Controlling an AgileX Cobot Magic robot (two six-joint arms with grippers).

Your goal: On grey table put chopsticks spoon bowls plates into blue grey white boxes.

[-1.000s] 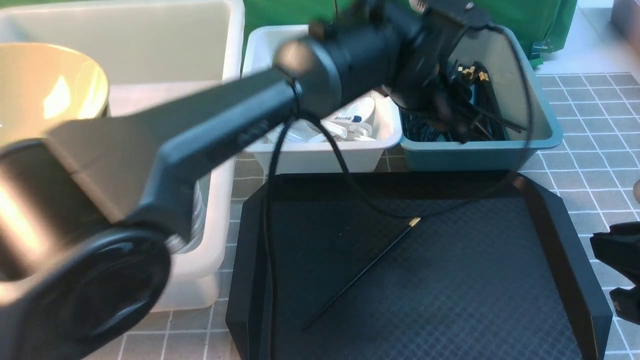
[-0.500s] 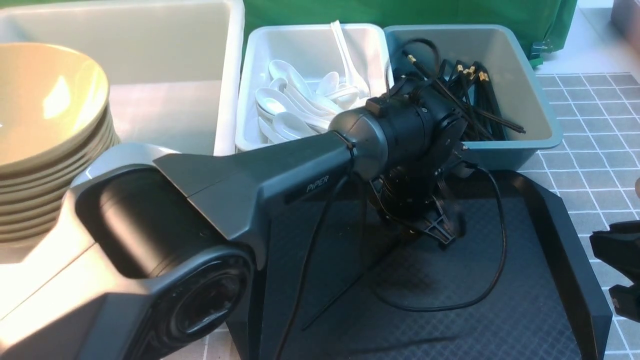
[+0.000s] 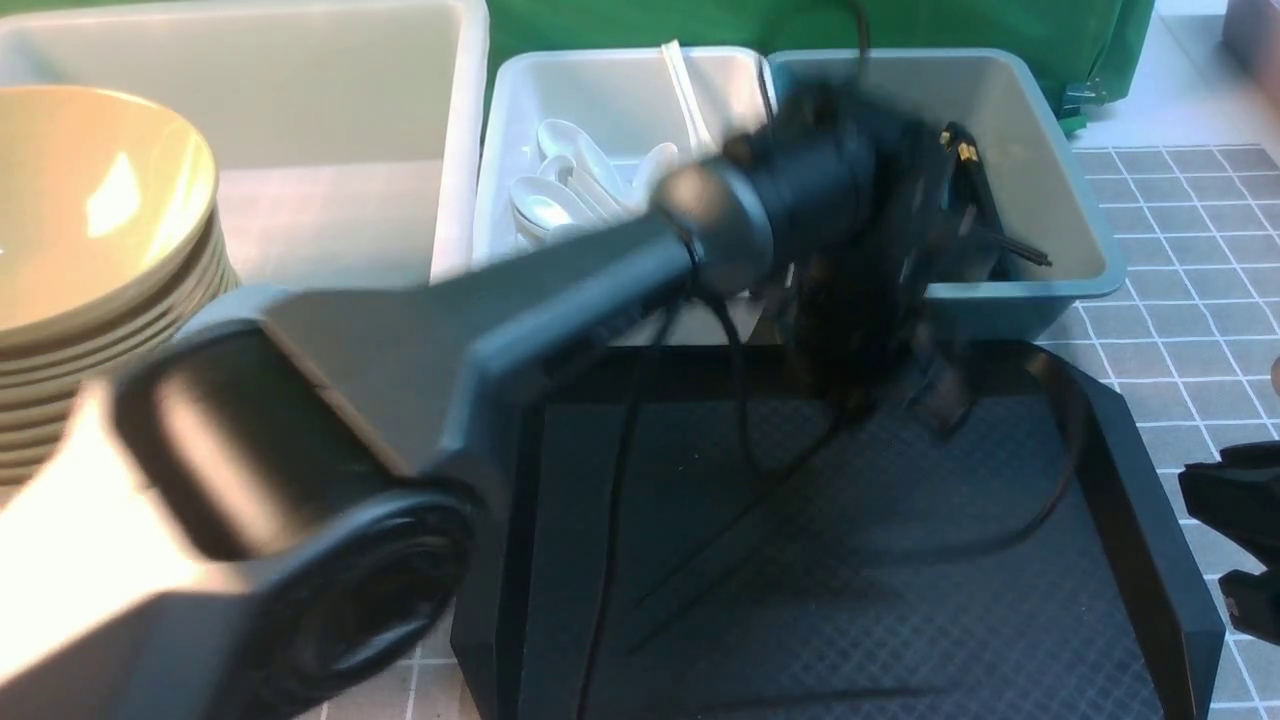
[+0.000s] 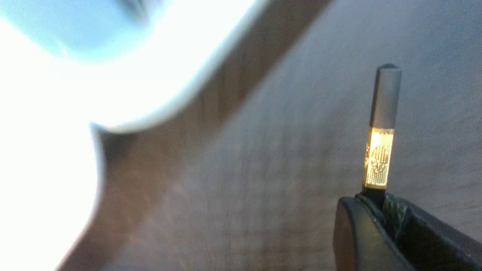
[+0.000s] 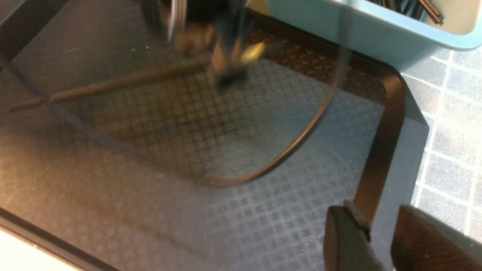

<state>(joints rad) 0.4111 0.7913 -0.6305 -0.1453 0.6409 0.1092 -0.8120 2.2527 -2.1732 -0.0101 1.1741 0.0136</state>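
Observation:
My left gripper [image 4: 380,199] is shut on one black chopstick [image 4: 385,98] just below its gold band. In the front view that left gripper [image 3: 900,400] is a blur over the far side of the black tray [image 3: 1000,620], and the chopstick [image 3: 730,530] slants down toward the tray floor. More chopsticks [image 3: 975,200] lie in the teal-blue box [image 3: 1040,270]. White spoons [image 3: 560,190] fill the grey-white box [image 3: 600,90]. Olive-yellow bowls [image 3: 90,230] are stacked in the large white tub [image 3: 330,120]. My right gripper [image 5: 380,226] hangs open and empty over the tray's right rim. No plates are in view.
The grey table [image 3: 1180,300] shows to the right of the tray and boxes. The left arm's black cable [image 5: 293,146] loops low over the tray floor. A green cloth [image 3: 620,25] hangs behind the boxes.
The left arm swung from the blue box down to the tray, shut on the chopstick's banded end and is lifting it back toward the boxes. The right arm has not moved.

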